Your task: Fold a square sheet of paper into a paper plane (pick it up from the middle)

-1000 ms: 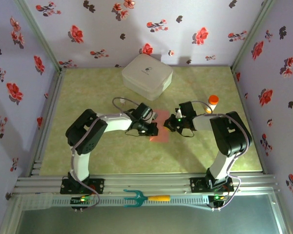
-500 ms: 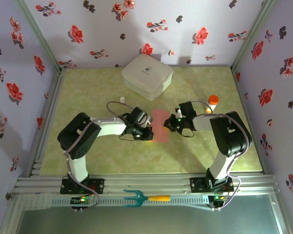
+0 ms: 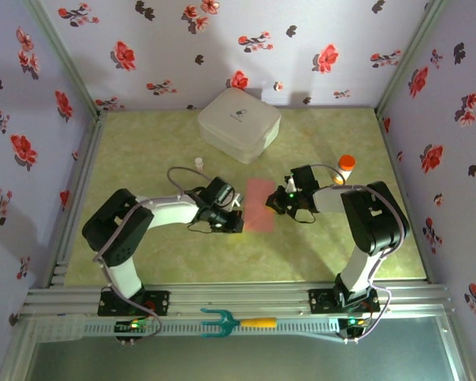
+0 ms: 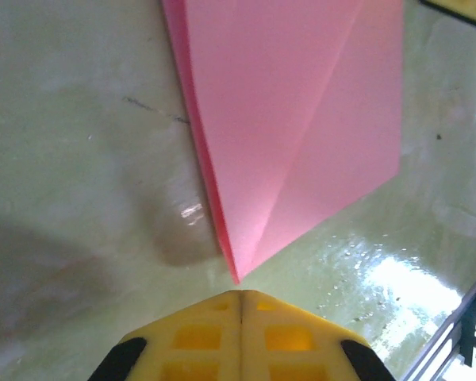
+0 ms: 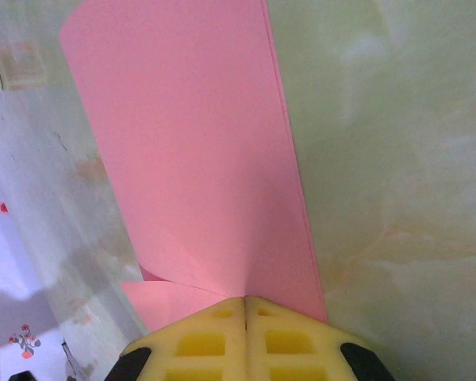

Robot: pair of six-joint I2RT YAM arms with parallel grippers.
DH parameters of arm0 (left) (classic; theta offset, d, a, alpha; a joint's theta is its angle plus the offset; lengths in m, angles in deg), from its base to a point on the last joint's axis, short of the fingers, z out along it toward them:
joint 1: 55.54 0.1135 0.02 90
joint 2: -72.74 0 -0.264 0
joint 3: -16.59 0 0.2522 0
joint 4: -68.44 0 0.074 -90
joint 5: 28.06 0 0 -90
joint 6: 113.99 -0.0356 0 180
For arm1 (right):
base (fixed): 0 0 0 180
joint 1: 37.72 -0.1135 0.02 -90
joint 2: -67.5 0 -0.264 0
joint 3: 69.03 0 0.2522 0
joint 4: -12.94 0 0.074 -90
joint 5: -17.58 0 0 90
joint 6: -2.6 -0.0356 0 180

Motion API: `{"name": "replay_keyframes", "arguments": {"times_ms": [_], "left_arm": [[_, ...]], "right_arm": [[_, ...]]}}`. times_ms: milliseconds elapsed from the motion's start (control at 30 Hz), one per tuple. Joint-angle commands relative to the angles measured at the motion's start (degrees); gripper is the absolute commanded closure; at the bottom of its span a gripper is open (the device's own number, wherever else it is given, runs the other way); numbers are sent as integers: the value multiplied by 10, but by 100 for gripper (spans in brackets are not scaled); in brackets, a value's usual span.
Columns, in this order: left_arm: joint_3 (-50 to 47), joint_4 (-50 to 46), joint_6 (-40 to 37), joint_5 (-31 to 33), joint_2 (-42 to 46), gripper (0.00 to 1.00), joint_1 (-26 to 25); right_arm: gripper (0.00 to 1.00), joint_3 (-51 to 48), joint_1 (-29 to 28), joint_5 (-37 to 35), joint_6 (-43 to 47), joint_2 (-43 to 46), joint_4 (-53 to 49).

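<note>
At centre frame, touching the part-folded square sheet of paper (image 3: pixel 260 205) flat on the tabletop (image 3: pixel 155 147) with the clenched right hand (image 3: pixel 277 205), clenched left hand (image 3: pixel 235 223) empty just off its corner; could skid and spoil the crease if pushed unpinned.

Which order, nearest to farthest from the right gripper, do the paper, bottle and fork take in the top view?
From the right gripper:
1. Paper, just left of its tip.
2. Bottle, farther back on the right.
3. Fork, on the front rail, beyond the table's near edge.
</note>
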Motion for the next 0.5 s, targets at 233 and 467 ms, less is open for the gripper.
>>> {"name": "replay_keyframes", "arguments": {"times_ms": [233,467], "left_arm": [[99,27,-9,22,-25,100,6],[119,-12,-5,11,-98,100,7]], "right_arm": [[100,-12,7,-43,3,-19,-33],[100,-5,7,-26,2,-19,-22]]}}
